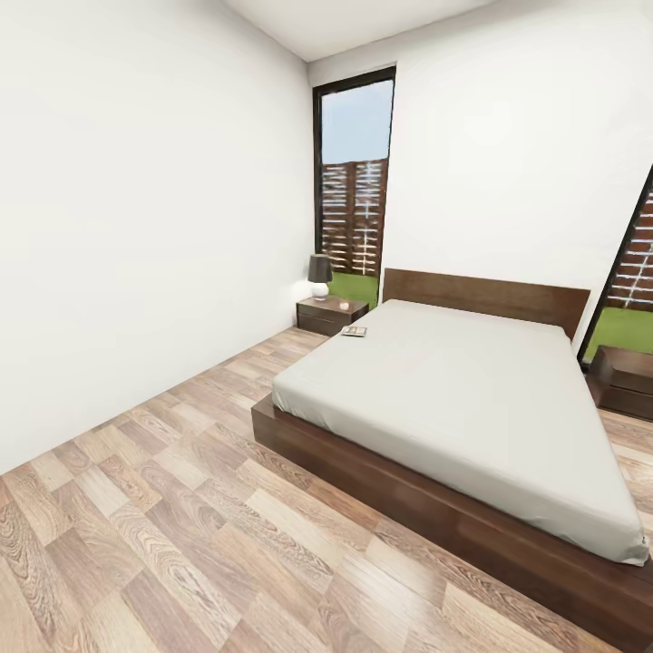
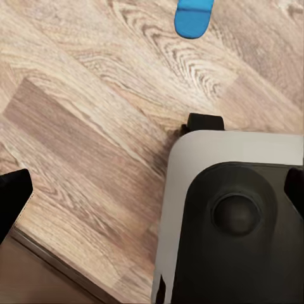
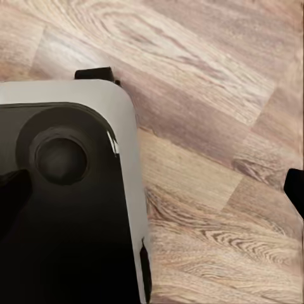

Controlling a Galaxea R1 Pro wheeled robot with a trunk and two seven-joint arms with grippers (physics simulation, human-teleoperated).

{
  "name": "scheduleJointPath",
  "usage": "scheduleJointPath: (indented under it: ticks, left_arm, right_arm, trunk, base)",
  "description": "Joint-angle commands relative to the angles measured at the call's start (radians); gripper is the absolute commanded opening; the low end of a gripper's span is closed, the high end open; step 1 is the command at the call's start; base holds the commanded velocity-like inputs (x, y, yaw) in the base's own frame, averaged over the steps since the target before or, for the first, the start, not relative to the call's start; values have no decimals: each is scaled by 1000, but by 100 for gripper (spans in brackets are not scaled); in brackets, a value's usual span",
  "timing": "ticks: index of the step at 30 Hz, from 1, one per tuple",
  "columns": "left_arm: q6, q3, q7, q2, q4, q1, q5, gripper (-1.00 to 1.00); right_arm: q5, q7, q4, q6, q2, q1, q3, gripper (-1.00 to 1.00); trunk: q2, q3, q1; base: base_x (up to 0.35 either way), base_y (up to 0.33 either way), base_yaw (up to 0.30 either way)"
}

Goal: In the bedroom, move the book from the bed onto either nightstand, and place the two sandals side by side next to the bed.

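Wood-plank floor (image 1: pixel 163 508) ran to the bed (image 1: pixel 472 399); the book (image 1: pixel 354 332) lay flat at its far-left corner, long axis across, beside a nightstand (image 1: pixel 328 314). Both pincers were open.

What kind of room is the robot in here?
A bedroom, most likely: a large low bed with a dark wood frame and grey mattress cover, a low dark brown nightstand carrying a small dark-shaded lamp, and a tall dark-framed window onto grass and a slatted fence.

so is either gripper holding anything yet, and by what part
Nothing held as far as shows: the book lies on the bed, a blue sandal on the floor.
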Motion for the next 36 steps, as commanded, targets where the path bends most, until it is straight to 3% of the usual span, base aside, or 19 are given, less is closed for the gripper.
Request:
scheduleJointPath:
  ticks: [1,5,6,11,18,22,25,26,29,36]
  left_arm:
    - [8,15,0,0,-16,1,0,100]
    - [10,65,2,2,-58,0,1,100]
    - [10,65,2,2,-58,0,1,100]
    - [11,149,2,2,-91,-5,2,100]
    - [11,259,3,-5,-104,-47,2,100]
    - [11,283,4,-8,-106,-84,2,100]
    - [13,292,9,-8,-107,-119,3,100]
    - [13,292,9,-8,-107,-119,3,100]
    - [25,296,25,-8,-103,-167,2,100]
    - [168,300,86,-9,-85,-299,1,100]
  right_arm:
    - [-25,0,-12,-2,-9,0,-11,100]
    - [-103,-2,-65,-1,-30,0,-32,100]
    - [-103,-2,-65,-1,-30,0,-32,100]
    - [-187,-3,-126,-2,-39,0,-43,100]
    - [-251,-7,-231,-1,-37,-3,-47,100]
    - [-307,-11,-287,3,-31,-20,-48,100]
    - [-380,-12,-313,8,-24,-45,-49,100]
    - [-380,-12,-313,8,-24,-45,-49,100]
    - [-470,-14,-327,12,-19,-80,-49,100]
    - [-639,-17,-338,37,-15,-161,-49,100]
  trunk:
    - [0,-1,0]
    - [0,-1,0]
    - [0,-1,0]
    - [0,-1,0]
    - [0,-1,0]
    - [0,-1,0]
    - [0,-1,0]
    - [0,-1,0]
    - [0,-1,0]
    - [0,-1,0]
  base:
    - [0,0,0]
    - [0,0,0]
    - [0,0,0]
    - [0,0,0]
    - [0,0,0]
    - [0,0,0]
    - [0,0,0]
    - [0,0,0]
    - [0,0,0]
    - [0,0,0]
